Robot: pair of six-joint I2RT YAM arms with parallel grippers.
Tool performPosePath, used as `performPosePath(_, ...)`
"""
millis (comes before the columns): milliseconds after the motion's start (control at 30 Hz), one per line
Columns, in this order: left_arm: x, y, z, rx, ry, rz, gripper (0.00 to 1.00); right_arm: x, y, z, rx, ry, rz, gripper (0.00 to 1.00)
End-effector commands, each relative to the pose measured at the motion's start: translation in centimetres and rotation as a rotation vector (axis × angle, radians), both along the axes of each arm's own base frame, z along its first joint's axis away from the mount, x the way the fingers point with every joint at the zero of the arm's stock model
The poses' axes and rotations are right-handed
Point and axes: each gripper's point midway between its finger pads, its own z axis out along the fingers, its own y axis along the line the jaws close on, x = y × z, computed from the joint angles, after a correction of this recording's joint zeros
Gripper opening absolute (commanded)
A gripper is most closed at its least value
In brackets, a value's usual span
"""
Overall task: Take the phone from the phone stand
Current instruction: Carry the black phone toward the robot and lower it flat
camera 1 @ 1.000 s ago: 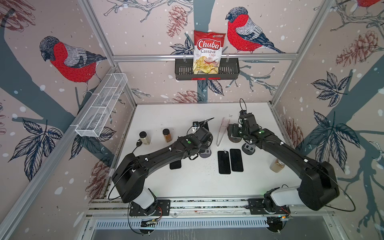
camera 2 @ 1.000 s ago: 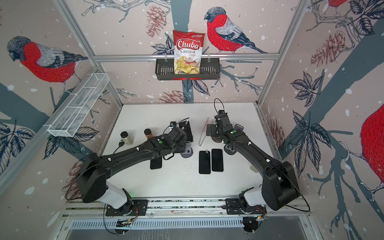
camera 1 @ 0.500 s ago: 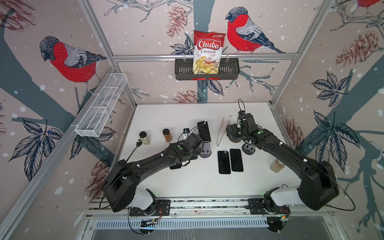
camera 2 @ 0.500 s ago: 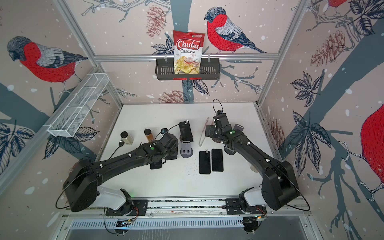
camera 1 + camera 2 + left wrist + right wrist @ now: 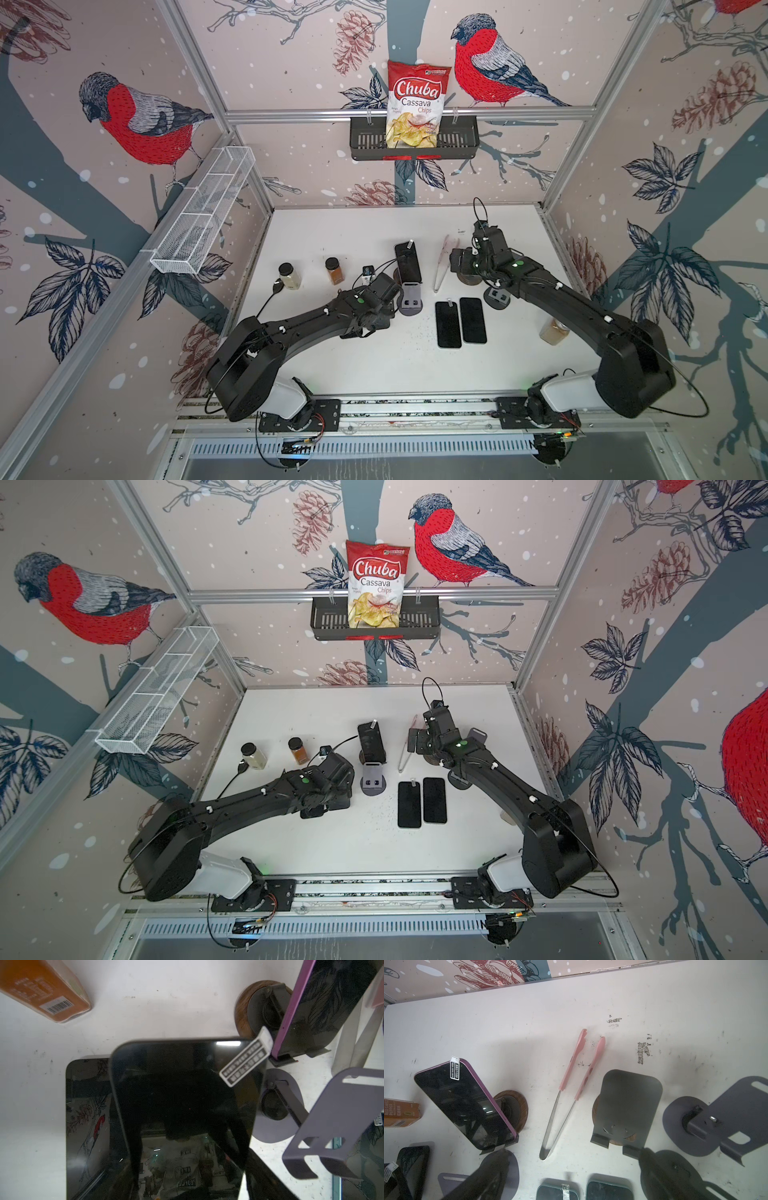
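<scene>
Top view: the stand point(image 5: 410, 300) stood empty at mid-bench point(image 5: 374, 232), with the left gripper point(image 5: 386, 293) just beside it.

Left wrist view: this gripper was clenched on the phone point(image 5: 182, 1105), raised clear of the stand.

Right wrist view: the right gripper point(image 5: 573, 1151) was released and empty.

Removal appeared done. The next move likely calls for lowering the phone flat.

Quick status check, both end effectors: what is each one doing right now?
Left end effector: closed on a phone.
Right end effector: open, holding nothing.
</scene>
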Motion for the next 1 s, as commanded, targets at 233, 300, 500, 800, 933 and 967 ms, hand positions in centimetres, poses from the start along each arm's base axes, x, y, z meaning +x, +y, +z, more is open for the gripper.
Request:
performPosePath(233, 0.2, -0.8, -1.9, -0.005, 0.053, -0.005, 0.71, 0.3, 0.1, 0.7, 0.003, -0.031, -0.009, 0.99)
performPosePath(300, 0.3, -0.9, -2.2, 0.000, 0.063, -0.006, 0.71, 0.2, 0.0, 0.7, 0.004, -0.036, -0.009, 0.99)
performPosePath(500, 0.5, -1.0, -3.1, 0.019, 0.093, -0.007, 0.72, 0.1, -0.3, 0.8, 0.014, -0.058, -0.020, 0.99)
performPosePath(800, 0.7, -0.6, -4.3, 0.060, 0.143, 0.006, 0.72, 0.0, -0.6, 0.8, 0.011, -0.068, -0.027, 0.99)
performPosePath(933, 0.3, -0.2, -4.5, 0.084, 0.173, 0.016, 0.72, -0.2, -0.8, 0.8, 0.013, -0.073, -0.031, 0.99)
performPosePath(967, 0.1, -0.1, -4.6, 0.090, 0.179, 0.019, 0.72, -0.2, -0.8, 0.6, 0.012, -0.072, -0.031, 0.99)
